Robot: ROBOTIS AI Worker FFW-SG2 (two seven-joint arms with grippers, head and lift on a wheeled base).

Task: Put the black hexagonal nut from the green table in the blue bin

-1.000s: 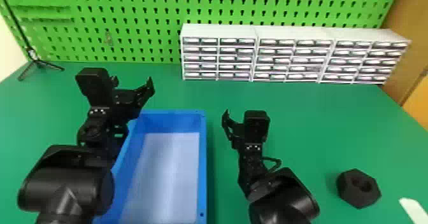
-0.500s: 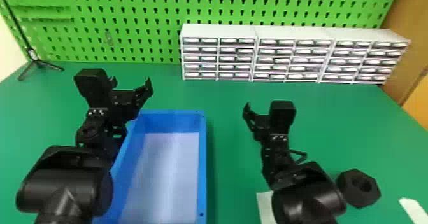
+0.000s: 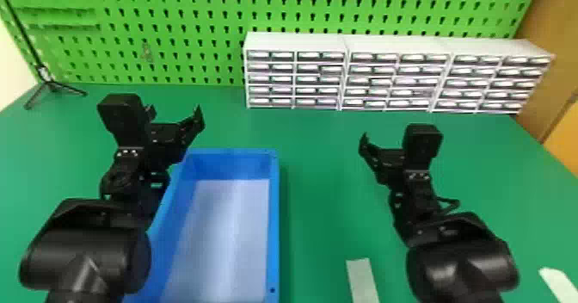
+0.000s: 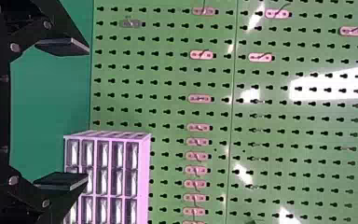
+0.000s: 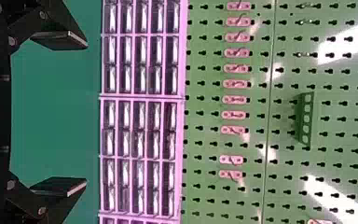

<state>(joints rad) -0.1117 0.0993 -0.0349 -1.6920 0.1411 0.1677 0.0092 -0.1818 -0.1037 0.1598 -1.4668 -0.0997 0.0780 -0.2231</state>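
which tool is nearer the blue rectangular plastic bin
Left. The left tool is by the far left corner of the bin; the right tool is off to its right, a clear gap away.

Blue bin cut off at the bottom — left side partly hidden, pegboard cropped above

There are two grippers, one blue bin, two pale strips, one table. Above are three drawer cabinets, one pegboard, one tripod.
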